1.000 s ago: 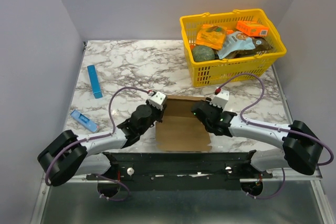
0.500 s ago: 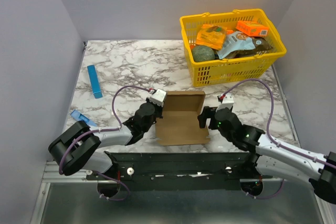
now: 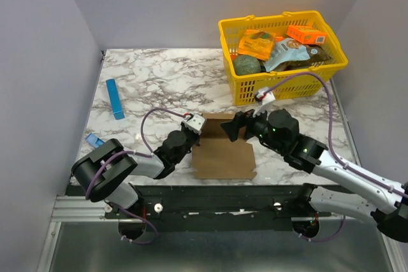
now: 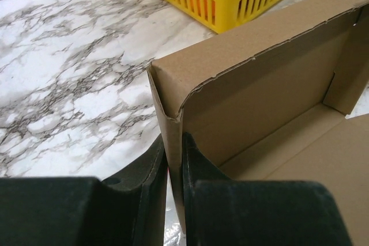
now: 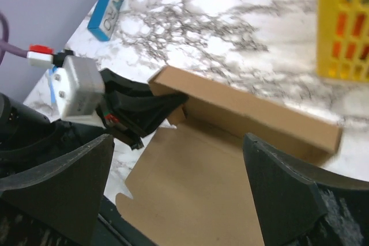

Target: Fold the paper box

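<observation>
Two arms reach over the marble tabletop. The paper box lies near the front edge, between them, with its back wall and side walls standing up. The left end effector is almost closed and pinches the box's left wall at the back corner. The right end effector is spread wide above the box with nothing in it. A yellow basket sits behind the box. A blue strip lies well apart on the left.
</observation>
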`<state>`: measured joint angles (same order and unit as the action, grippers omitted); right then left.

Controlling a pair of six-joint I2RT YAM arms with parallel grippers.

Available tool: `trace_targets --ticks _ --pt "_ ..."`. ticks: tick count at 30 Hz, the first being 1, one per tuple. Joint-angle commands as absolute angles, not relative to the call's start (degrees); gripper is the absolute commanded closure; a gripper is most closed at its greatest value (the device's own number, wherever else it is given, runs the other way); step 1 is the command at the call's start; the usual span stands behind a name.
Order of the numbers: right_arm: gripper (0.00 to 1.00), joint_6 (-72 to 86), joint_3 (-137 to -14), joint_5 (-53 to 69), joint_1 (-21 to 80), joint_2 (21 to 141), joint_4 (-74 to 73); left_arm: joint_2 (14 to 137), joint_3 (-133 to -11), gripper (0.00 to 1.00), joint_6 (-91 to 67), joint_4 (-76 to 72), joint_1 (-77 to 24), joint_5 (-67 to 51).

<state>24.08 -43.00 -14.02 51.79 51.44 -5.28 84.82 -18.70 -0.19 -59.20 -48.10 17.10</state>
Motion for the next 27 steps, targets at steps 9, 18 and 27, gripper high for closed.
trace_targets --ticks 9,18,27 --pt "0.00 -8.4 -52.1 21.2 40.0 65.3 -11.7 84.1 -16.4 1.00 5.0 -58.9 -48.3 3.3" --pt "0.00 -11.7 -50.6 23.8 38.9 70.9 -13.4 83.9 -15.6 1.00 5.9 -59.9 -48.3 0.4" --pt "0.05 -12.2 -48.5 16.0 38.9 72.2 -12.0 83.4 -15.6 1.00 6.5 -60.1 -48.3 -1.6"
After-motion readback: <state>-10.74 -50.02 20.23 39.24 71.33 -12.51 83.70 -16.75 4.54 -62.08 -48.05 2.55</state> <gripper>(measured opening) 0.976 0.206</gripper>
